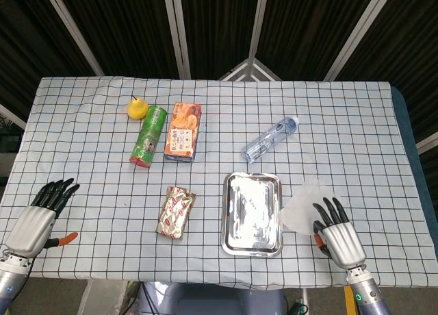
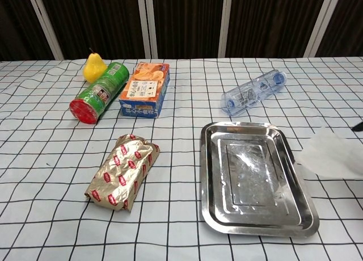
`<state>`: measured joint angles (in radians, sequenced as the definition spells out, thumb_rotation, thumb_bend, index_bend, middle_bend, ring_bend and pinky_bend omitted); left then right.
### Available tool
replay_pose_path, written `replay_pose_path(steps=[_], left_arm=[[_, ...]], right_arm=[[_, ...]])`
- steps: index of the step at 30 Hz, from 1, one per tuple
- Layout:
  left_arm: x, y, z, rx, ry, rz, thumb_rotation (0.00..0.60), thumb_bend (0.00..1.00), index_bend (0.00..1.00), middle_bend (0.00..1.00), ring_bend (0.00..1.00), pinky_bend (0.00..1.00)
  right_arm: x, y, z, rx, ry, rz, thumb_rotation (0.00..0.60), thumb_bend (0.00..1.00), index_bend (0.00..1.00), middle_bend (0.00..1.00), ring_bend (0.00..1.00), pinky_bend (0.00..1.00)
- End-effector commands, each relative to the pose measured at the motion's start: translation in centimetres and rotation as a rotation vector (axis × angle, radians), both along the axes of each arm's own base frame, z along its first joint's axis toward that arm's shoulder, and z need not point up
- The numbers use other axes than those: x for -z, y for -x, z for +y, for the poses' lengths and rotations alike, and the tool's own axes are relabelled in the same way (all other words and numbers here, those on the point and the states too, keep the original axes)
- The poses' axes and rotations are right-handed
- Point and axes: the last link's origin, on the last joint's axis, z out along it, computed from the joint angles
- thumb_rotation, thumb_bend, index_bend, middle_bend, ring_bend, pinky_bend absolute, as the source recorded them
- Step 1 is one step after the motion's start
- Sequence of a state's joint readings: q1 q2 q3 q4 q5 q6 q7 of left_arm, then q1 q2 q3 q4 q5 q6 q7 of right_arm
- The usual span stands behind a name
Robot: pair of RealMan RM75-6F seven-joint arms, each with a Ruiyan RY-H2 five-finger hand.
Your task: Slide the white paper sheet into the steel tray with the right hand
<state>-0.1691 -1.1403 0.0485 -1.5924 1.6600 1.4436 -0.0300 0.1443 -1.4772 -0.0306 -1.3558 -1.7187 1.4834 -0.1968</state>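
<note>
The white paper sheet (image 1: 304, 204) hangs crumpled and skewed from my right hand above the checked cloth just right of the steel tray (image 1: 252, 213); in the chest view the sheet (image 2: 333, 155) shows raised at its far corner, beside the tray (image 2: 254, 176). My right hand (image 1: 336, 231) is raised above the table, holding the sheet's near right part. A dark fingertip (image 2: 357, 126) peeks in at the chest view's right edge. My left hand (image 1: 40, 214) hovers at the table's near left edge, fingers spread, holding nothing.
A foil snack packet (image 1: 176, 211) lies left of the tray. Behind are a clear water bottle (image 1: 269, 140), an orange biscuit box (image 1: 183, 131), a green can (image 1: 149, 135) on its side and a yellow pear (image 1: 137, 108). The table's front edge runs close to both hands.
</note>
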Motion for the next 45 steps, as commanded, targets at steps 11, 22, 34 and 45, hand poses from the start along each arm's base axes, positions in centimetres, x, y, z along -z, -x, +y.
replay_pose_path(steps=[11, 22, 34, 45], left_arm=[[0.0, 0.0, 0.0, -0.001, -0.002, 0.0, 0.6, 0.01, 0.0, 0.0, 0.0, 0.0], [0.0, 0.0, 0.0, -0.002, 0.0, -0.001, 0.6, 0.01, 0.0, 0.0, 0.0, 0.0], [0.0, 0.0, 0.0, -0.001, -0.001, 0.0, 0.6, 0.01, 0.0, 0.0, 0.0, 0.0], [0.0, 0.0, 0.0, -0.004, -0.002, 0.0, 0.6, 0.01, 0.0, 0.0, 0.0, 0.0]], right_arm=[[-1.4, -7.9, -0.9, -0.288, 0.016, -0.217, 0.6, 0.53, 0.7, 0.2, 0.0, 0.0], [1.4, -5.2, 0.3, -0.38, -0.178, -0.064, 0.6, 0.53, 0.7, 0.21, 0.0, 0.0], [2.1, -2.0, -0.4, -0.349, -0.315, 0.085, 0.6, 0.53, 0.7, 0.2, 0.0, 0.0], [3.4, -3.1, -1.3, -0.362, -0.317, 0.088, 0.6, 0.53, 0.7, 0.2, 0.0, 0.0]])
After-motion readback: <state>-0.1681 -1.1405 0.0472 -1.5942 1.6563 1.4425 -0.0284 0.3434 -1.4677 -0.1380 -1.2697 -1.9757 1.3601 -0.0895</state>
